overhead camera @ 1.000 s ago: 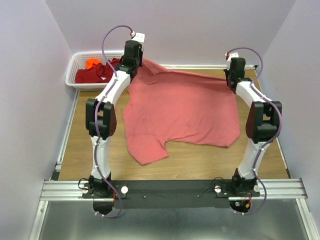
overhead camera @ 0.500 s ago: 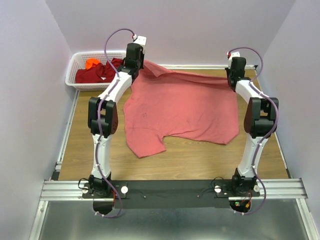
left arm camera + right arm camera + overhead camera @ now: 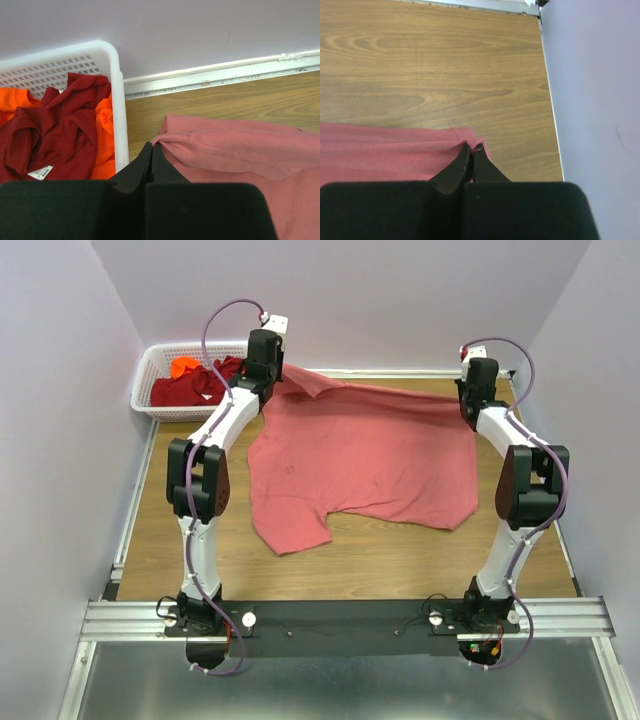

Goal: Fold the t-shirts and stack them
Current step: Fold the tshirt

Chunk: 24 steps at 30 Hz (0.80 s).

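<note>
Salmon-pink t-shirt (image 3: 360, 460) lies spread flat, far edge raised.

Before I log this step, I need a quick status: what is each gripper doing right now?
Left gripper: shut, pinching the far edge of the salmon-pink t-shirt.
Right gripper: shut, pinching the same shirt's other far corner.

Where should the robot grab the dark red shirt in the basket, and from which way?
Pinch the raised crumpled fold on top of the dark red shirt, coming straight down from above. It lies bunched in the white basket, whose walls block the sides. The orange shirt is tucked in beside it.
</note>
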### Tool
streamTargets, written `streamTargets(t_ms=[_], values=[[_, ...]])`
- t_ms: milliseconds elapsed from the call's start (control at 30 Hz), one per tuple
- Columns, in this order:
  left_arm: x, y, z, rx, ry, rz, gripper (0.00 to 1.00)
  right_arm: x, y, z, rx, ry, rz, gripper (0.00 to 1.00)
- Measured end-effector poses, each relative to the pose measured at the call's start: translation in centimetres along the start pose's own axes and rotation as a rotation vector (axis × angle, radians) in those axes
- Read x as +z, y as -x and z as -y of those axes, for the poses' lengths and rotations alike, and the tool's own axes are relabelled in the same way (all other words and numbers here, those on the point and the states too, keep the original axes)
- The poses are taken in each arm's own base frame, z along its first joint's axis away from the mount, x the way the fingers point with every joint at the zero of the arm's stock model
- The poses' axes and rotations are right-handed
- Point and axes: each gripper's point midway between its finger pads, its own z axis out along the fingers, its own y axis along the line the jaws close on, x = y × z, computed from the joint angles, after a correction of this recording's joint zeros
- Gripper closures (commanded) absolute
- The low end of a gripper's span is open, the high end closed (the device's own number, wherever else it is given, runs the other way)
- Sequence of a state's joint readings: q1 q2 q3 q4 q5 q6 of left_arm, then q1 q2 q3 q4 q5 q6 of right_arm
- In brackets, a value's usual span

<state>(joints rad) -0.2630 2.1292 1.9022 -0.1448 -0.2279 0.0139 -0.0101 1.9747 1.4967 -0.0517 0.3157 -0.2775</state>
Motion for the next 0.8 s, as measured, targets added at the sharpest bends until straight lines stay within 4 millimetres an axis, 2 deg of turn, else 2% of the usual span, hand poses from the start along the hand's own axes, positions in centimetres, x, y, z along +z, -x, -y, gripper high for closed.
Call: streamTargets(t_ms=[267,600,800], values=[[-0.9,-1.1,-0.5,-0.021,0.008,-0.034,1.00,-0.4,-1.4,-0.3,0.015,0.001,-0.026,0.99],[-1.1,-4.8,-0.4,-0.027,0.002,-0.115,1.00,-0.4,-4.9,-1.4,0.039,0.016,-0.095,0.99],[-2.0,-4.8,-0.7,-0.018,0.003,-0.144,1.00,-0.5,-5.0,-1.4,0.051,0.013,-0.096,0.99]])
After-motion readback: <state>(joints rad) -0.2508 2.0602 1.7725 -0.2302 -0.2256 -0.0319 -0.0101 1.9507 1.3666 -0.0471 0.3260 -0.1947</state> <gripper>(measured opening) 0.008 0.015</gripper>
